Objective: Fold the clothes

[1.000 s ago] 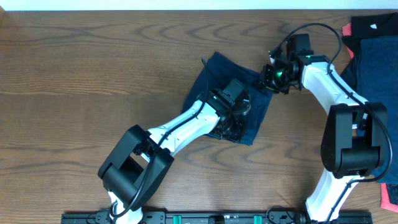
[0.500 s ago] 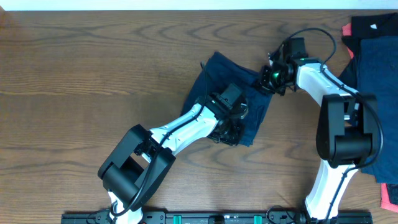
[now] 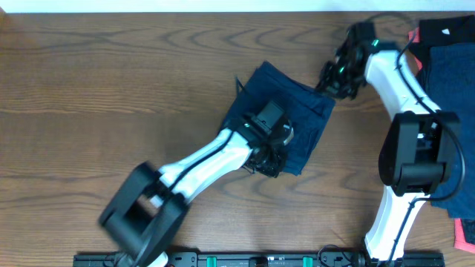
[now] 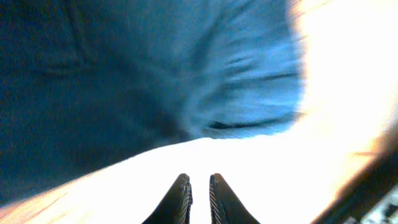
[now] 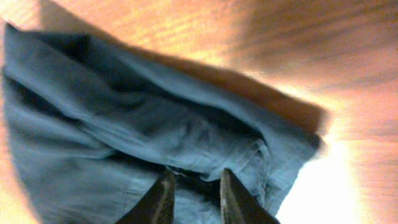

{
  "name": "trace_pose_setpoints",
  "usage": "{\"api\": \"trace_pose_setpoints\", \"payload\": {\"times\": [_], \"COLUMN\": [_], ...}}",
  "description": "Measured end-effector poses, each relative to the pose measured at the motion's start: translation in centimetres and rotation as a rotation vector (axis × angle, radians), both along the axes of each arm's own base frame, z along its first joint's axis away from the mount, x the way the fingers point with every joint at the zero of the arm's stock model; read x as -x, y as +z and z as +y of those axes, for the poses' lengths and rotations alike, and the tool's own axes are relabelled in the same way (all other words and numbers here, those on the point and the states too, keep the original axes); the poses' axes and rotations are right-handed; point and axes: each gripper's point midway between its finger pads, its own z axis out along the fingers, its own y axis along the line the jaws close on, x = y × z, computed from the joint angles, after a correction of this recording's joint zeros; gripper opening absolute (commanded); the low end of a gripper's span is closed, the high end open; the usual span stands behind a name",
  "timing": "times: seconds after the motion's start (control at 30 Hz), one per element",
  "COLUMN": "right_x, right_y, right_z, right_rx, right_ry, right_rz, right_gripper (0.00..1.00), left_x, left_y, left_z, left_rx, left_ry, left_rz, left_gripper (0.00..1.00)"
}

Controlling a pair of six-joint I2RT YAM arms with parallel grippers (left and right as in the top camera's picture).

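Observation:
A dark navy garment [image 3: 297,111] lies bunched and partly folded at the middle of the table. My left arm reaches across it, and the left gripper [image 3: 269,159] sits at its near edge. In the left wrist view the left gripper [image 4: 199,182] is shut with nothing between its fingers, over bare bright table, with the navy cloth [image 4: 124,81] beyond. My right gripper [image 3: 330,78] hovers just behind the garment's right corner. In the right wrist view the right gripper [image 5: 195,179] is open, its fingers apart above a rumpled fold of the cloth [image 5: 124,124], gripping nothing.
More clothes are piled at the table's right edge: a navy piece [image 3: 451,74], a black piece with a small white label [image 3: 445,31], and red pieces [image 3: 413,35]. A further red piece [image 3: 466,237] shows at the lower right corner. Bare wood [image 3: 89,96] lies left of the garment.
My right gripper has opened, let go of the garment's right corner and drawn back toward the far right. The corner now lies spread to the right. The left arm shifted slightly.

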Motion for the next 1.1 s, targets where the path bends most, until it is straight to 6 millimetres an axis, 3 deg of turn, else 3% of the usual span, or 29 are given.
{"api": "trace_pose_setpoints", "payload": {"times": [0.1,0.17,0.2,0.37,0.57,0.63,0.67,0.7,0.73,0.83,0.93,1.1], "right_x": [-1.3,-1.7,-1.5,-0.2,2.8,4.6,5.4,6.5,7.4,10.7,14.4,18.6], "right_y": [4.2,6.5,7.6,10.6,15.4,18.1,19.3,20.9,22.2,26.5,30.0,32.2], "right_z": [-0.6,-0.7,-0.7,-0.4,0.5,1.3,1.6,2.2,2.6,3.8,3.6,2.1], "right_rx": [0.026,0.036,0.040,0.049,0.055,0.059,0.061,0.064,0.068,0.083,0.105,0.136], "right_ry": [0.010,0.023,0.032,0.062,0.104,0.138,0.155,0.175,0.191,0.237,0.254,0.240], "right_rz": [-0.053,-0.080,-0.086,-0.094,-0.150,-0.199,-0.224,-0.260,-0.291,-0.409,-0.504,-0.550], "right_gripper": [0.26,0.29,0.29,0.29,0.45,0.47,0.46,0.44,0.43,0.44,0.45,0.45], "left_x": [-0.7,-1.3,-1.5,-3.7,-8.4,-9.8,-10.3,-10.8,-11.2,-12.5,-14.0,-15.9], "left_y": [4.4,7.6,8.9,12.2,11.3,10.8,10.3,9.7,9.1,6.7,4.8,3.6], "left_z": [0.4,1.2,1.6,4.2,6.6,6.3,6.1,5.9,5.6,4.7,3.6,2.4], "left_rx": [0.046,0.069,0.079,0.099,0.088,0.103,0.103,0.101,0.099,0.094,0.104,0.136], "left_ry": [0.004,0.019,0.028,0.124,0.232,0.232,0.228,0.221,0.212,0.196,0.194,0.187], "left_rz": [-0.122,-0.225,-0.264,-0.369,-0.410,-0.429,-0.433,-0.432,-0.432,-0.424,-0.430,-0.480], "left_gripper": [0.46,0.69,0.72,0.73,0.73,0.66,0.48,0.19,0.06,0.06,0.06,0.06]}}
